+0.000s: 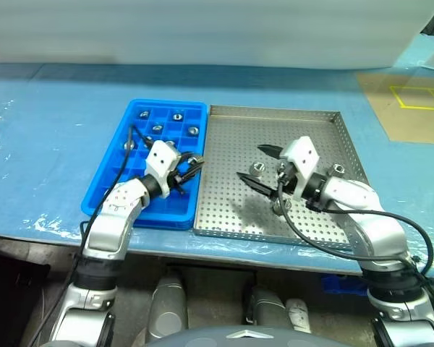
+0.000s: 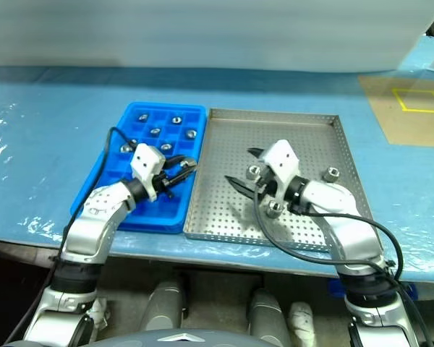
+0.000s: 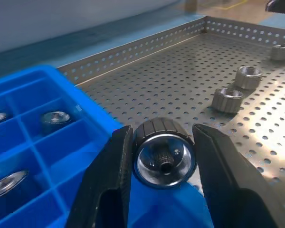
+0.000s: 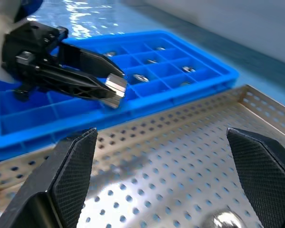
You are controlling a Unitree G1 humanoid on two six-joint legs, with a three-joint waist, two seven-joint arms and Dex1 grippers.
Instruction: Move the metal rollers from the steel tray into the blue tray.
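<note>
Left end effector is clamped on a metal roller, hanging over the blue tray near its steel-tray edge. So it's mid-transfer; next it needs an empty compartment. Right end effector is spread wide over the steel tray, where more rollers sit.

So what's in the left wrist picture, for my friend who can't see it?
Two black fingers grip a shiny roller above the blue tray's edge. Behind lies the steel tray with three more rollers.
</note>
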